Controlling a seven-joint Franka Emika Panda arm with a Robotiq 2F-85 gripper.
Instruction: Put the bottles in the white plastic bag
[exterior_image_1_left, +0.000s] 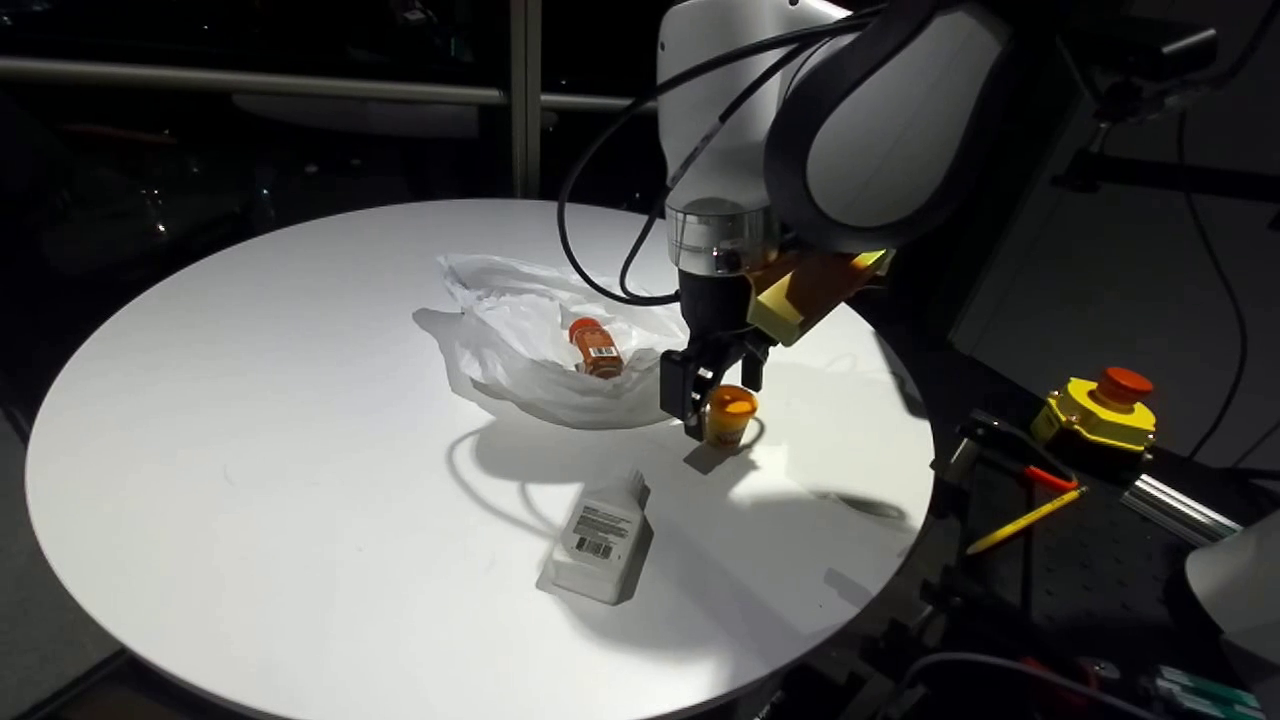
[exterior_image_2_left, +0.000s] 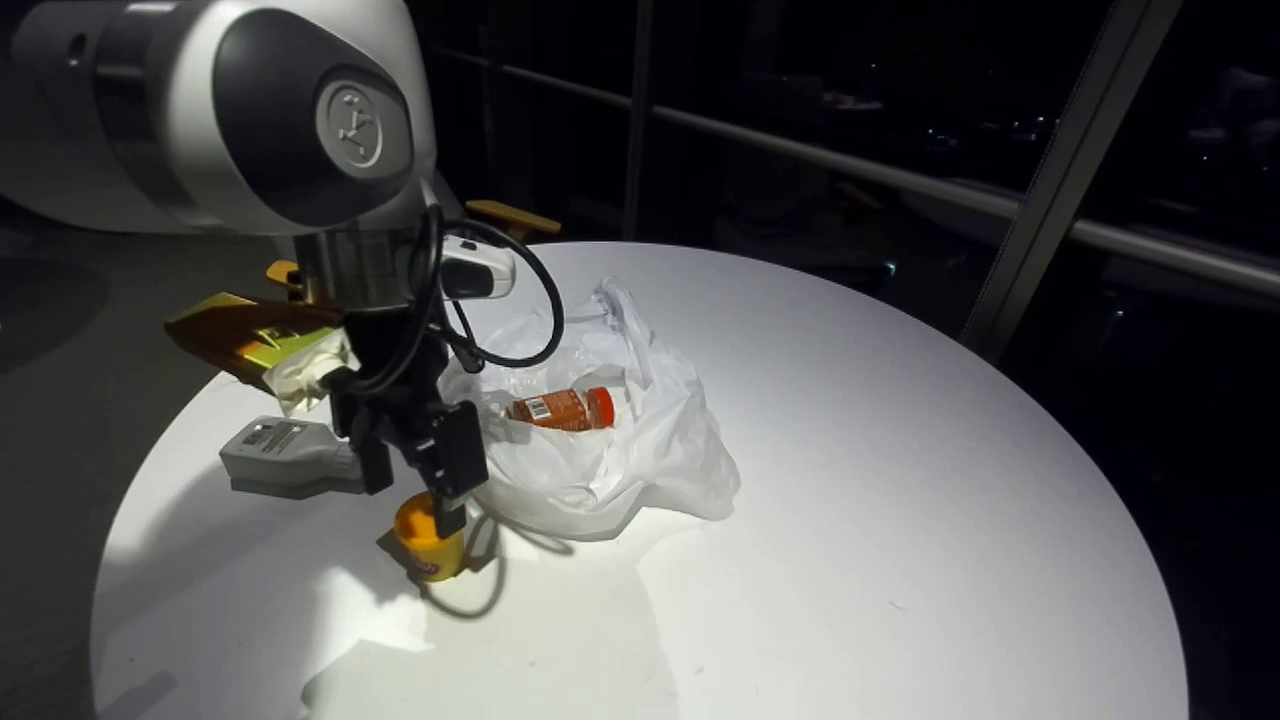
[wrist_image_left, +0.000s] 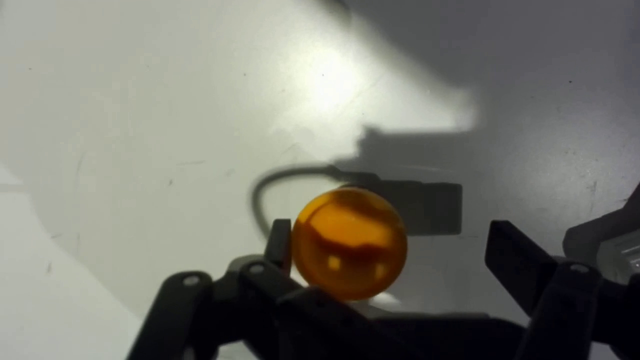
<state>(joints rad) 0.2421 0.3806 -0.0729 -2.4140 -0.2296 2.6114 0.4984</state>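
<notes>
A small yellow tub with an orange lid (exterior_image_1_left: 732, 408) (exterior_image_2_left: 432, 552) (wrist_image_left: 350, 245) stands upright on the table. My gripper (exterior_image_1_left: 722, 402) (exterior_image_2_left: 412, 500) (wrist_image_left: 392, 240) is open around its top; one finger is close beside the lid, the other well apart. I cannot tell whether that finger touches it. A white bottle (exterior_image_1_left: 597, 540) (exterior_image_2_left: 285, 452) lies on its side on the table; part of it shows at the wrist view's right edge (wrist_image_left: 620, 255). The crumpled white plastic bag (exterior_image_1_left: 520, 385) (exterior_image_2_left: 690, 450) lies open, with an orange bottle with a red cap (exterior_image_1_left: 598, 350) (exterior_image_2_left: 560, 410) lying in it.
A round white table (exterior_image_1_left: 250, 450) (exterior_image_2_left: 900, 500) holds all these things. The black cable (exterior_image_1_left: 570, 215) loops out from the arm above the bag. A yellow box with a red button (exterior_image_1_left: 1100, 415) and a yellow pencil (exterior_image_1_left: 1027, 520) are on a dark surface beside the table.
</notes>
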